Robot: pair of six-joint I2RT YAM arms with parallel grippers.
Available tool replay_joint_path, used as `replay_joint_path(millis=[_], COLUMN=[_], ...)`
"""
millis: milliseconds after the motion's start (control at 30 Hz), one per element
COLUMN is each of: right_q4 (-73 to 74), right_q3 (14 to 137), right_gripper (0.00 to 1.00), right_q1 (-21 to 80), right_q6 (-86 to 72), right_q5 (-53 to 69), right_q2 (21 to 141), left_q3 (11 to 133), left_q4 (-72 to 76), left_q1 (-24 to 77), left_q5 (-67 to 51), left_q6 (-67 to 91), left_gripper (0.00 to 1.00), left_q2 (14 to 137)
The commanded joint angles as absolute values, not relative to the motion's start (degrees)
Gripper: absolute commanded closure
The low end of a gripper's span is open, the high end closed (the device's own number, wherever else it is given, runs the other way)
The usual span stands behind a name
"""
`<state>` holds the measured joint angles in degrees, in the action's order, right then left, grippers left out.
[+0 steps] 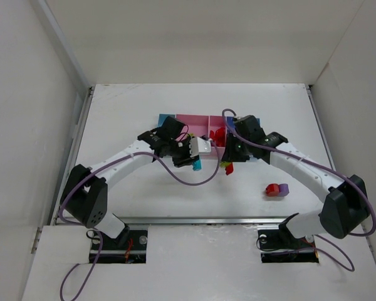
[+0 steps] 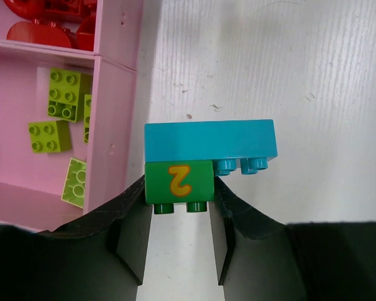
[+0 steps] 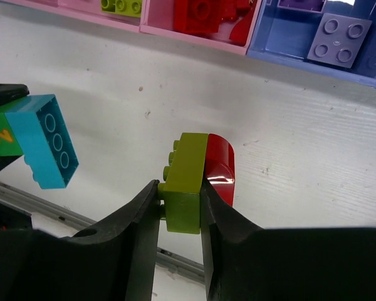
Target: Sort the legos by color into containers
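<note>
The sorting is well on but not finished. In the row of trays, the wide pink tray already has yellow-green bricks in it. The narrow pink tray has red bricks, and the purple-blue tray has a purple brick.

Both arms hover just in front of the trays, each with a load. The left pincer is clamped narrow on a green brick marked with a yellow 2. A teal brick is stuck to it, off the worktop beside the wide pink tray. The right pincer grips a yellow-green brick joined to a red round-topped brick, held above the worktop in front of the narrow pink tray.

Both loads mix two colours, so each pair probably has to be pulled apart before either half can go to its tray. A red and purple pair also lies loose on the worktop, well apart from the trays, and is not yet sorted.
</note>
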<state>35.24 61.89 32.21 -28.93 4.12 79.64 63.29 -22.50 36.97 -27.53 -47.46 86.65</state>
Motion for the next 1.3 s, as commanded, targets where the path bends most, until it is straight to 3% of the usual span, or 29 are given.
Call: replay_joint_path(millis=[0, 167, 300, 333, 433, 600, 900, 967, 1067, 1267], right_q4=[33.66, 32.61, 33.13, 33.66, 33.66, 30.51, 18.11, 19.59, 19.6, 18.98], right_q3=[61.96, 61.35, 61.87, 61.87, 64.42, 65.13, 63.27, 64.94, 65.57, 66.88], right_gripper=[1.0, 1.0, 0.75, 0.62, 0.38, 0.21, 0.18, 0.22, 0.35, 0.45], right_q1=[32.26, 32.26, 32.78, 33.48, 35.15, 36.38, 38.23, 38.23, 38.75, 39.29], right_q6=[-28.39, -27.86, -24.8, -24.18, -21.46, -18.2, -15.74, -15.12, -13.98, -13.97], right_q5=[5.27, 5.98, 7.03, 7.03, 7.56, 9.04, 23.38, 23.9, 26.88, 24.27], right_q2=[79.45, 81.2, 85.16, 85.78, 85.78, 81.84, 77.69, 79.36, 82.26, 83.5], left_q3=[62.75, 62.23, 62.93, 63.63, 64.24, 64.78, 67.66, 68.73, 70.31, 70.84], left_q4=[-22.76, -22.15, -21.62, -21.62, -20.48, -19.34, -15.91, -15.91, -15.91, -17.57], left_q1=[35.68, 35.07, 35.07, 35.07, 35.07, 35.07, 35.07, 35.07, 35.07, 35.07], left_q5=[-27.16, -27.16, -27.69, -28.38, -28.91, -28.92, -31.89, -32.95, -34.71, -36.04], left_q6=[-45.54, -44.3, -42.19, -42.19, -40.01, -36.31, -24.62, -22.78, -21.88, -23.1], left_gripper=[1.0, 1.0, 1.0, 1.0, 1.0, 1.0, 1.0, 1.0, 1.0, 1.0], left_q2=[84.29, 84.29, 84.29, 84.29, 84.29, 84.29, 84.81, 85.34, 85.95, 85.96])
